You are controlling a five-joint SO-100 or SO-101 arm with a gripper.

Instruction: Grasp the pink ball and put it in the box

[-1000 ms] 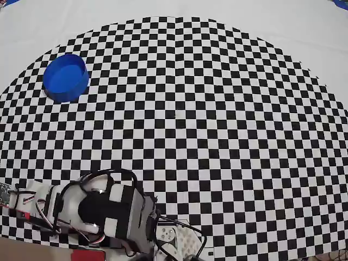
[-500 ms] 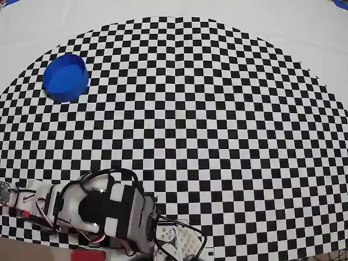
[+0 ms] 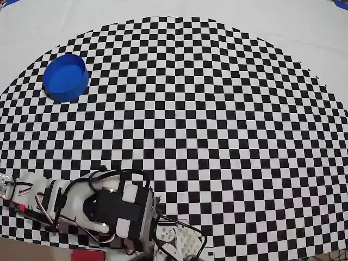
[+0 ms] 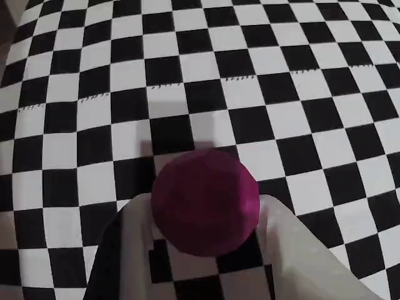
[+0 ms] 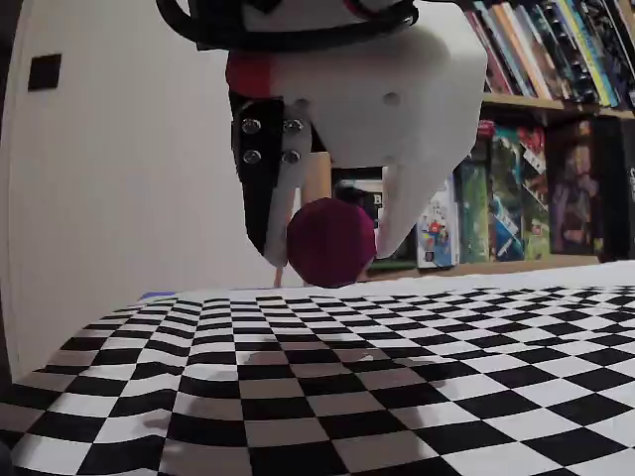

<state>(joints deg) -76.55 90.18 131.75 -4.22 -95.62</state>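
Holding the pink ball [image 5: 330, 242] tight between its fingers, the gripper [image 5: 332, 260] hangs above the checkered mat [image 5: 397, 377]. The arm [image 3: 103, 209] has swung a little since before. The box [image 3: 66, 77] has not moved.

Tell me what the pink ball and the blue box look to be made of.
Pink ball: matte with faint flat facets and no shine, so likely foam or printed plastic; hard to say which. Blue box: smooth, evenly coloured wall with a soft sheen, probably moulded plastic. Gripper: white fingers look like matte printed plastic.

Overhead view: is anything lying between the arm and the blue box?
No, only bare checkered mat lies between the arm and the box.
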